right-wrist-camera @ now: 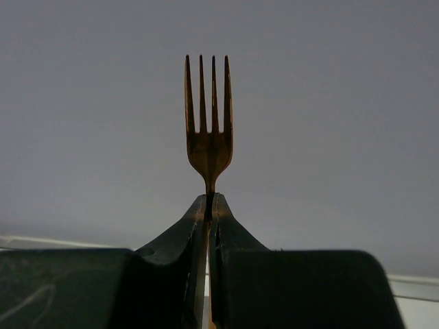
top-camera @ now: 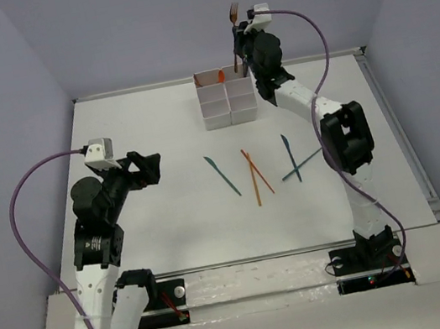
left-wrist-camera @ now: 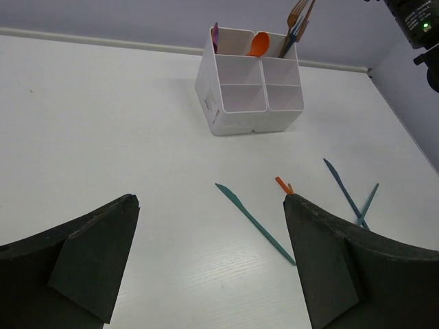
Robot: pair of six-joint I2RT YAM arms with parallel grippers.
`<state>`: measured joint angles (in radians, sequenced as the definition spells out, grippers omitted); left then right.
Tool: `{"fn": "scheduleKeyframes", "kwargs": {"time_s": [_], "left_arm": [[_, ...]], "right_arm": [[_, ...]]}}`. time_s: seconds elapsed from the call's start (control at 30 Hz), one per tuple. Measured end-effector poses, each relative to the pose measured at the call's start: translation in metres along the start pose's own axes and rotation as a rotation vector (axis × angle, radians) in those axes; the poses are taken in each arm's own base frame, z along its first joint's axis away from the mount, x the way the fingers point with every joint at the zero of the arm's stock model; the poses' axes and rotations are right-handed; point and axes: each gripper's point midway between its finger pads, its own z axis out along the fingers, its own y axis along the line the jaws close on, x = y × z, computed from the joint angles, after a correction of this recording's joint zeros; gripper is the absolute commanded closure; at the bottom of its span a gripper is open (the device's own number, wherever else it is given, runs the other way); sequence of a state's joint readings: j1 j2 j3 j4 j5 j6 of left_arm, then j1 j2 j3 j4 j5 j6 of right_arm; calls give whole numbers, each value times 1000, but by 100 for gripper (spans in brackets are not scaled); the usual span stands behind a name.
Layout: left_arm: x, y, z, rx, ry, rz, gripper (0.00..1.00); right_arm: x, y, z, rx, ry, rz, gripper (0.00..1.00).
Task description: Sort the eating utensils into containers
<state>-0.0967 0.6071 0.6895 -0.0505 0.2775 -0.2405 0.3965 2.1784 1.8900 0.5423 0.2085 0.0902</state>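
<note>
My right gripper [right-wrist-camera: 210, 203] has its fingers pressed together on the neck of a slim copper fork [right-wrist-camera: 209, 137], which stands upright with its four tines above the fingertips against the plain grey wall. Below those fingers the handle runs down toward the white block of square open-top boxes [top-camera: 233, 116], a two-wide grid. From the left wrist view its lower end meets the rim of the back right box, but I cannot tell whether it is inside. In the back row an orange plastic spoon [left-wrist-camera: 258, 44] leans bowl up beside the fork, and a purple spoon [left-wrist-camera: 215, 34] stands at the left corner; both front boxes look bare. There is a faint reddish mark on the block's left wall, too small for me to read, and I see no other writing. My left gripper [left-wrist-camera: 212, 264] hangs well above the white table [top-camera: 154, 227] with its fingers [left-wrist-camera: 89, 267] spread wide apart and nothing between them. Just ahead of them a long teal plastic knife [left-wrist-camera: 255, 223] lies diagonally. Beside the right fingertip is the tip of the thin orange sticks [top-camera: 255, 177]. Further right, two more teal knives [left-wrist-camera: 341, 190] lie crossed. All these loose pieces lie nearer to me than the boxes, well apart from the block.
</note>
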Motion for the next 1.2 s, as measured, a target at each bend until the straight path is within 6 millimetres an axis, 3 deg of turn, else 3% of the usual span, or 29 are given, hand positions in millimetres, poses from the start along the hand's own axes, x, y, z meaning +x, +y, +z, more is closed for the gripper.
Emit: {"fn": "scheduleKeyframes", "kwargs": {"time_s": [0.33,0.67,0.7,0.93,0.97,1.03,1.1,1.2], "left_arm": [[6,4,5,-10,25,-6,1],[8,7,7,-21,33,-10,1],[8,7,7,-21,33,-10,1],[7,7,7,-18,32,-10,1],[7,6,7,-17,32,-10,1],[7,6,6,-16,28,-9,1],[5,5,5,-13,23,-7,1],[3,4,3,-10,15,-5,1]], "right_arm": [[57,10,36,-49,-35,-113,93],[65,8,40,-52,-82,-153,93],[68,7,38,-52,-81,-154,92],[144,-8,9,-53,63,-193,56],[147,-9,6,-55,75,-195,56],[143,-8,1,-64,84,-194,53],[127,-5,-1,-70,70,-190,51],[70,4,-4,-87,5,-169,50]]}}
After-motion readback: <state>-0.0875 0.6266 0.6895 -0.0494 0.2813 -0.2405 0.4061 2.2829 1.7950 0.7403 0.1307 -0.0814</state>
